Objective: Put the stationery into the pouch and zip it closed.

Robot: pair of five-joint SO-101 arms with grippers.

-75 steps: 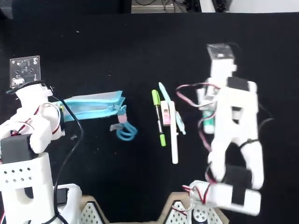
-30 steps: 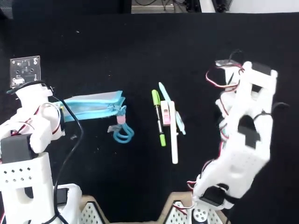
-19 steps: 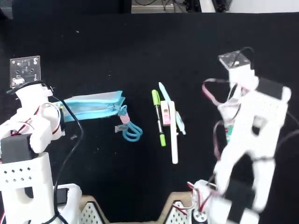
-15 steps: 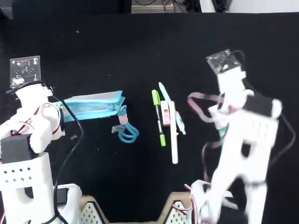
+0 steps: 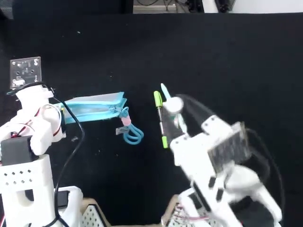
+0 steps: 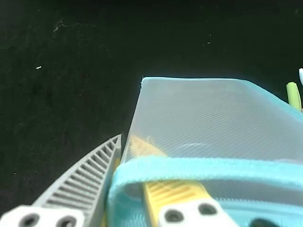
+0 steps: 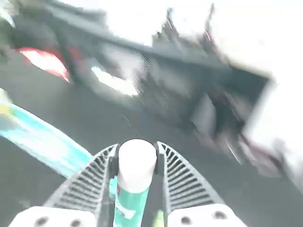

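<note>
Clamping a white-capped glue stick, the right hand (image 7: 137,150) sits closed round it above the loose pens (image 5: 160,116). I'd bring it low and tip-first to the mouth of the blue pouch (image 5: 94,108), so nothing snags. The left hand (image 6: 127,140) pinches one wall of it, over by that arm on the black worktop (image 5: 213,52). Beyond, cables (image 5: 156,4) clutter the far edge.

End effector (image 7: 137,148) around white-capped glue stick

Black tabletop (image 5: 94,47), small grey square board (image 5: 24,72) (near left edge)
</note>
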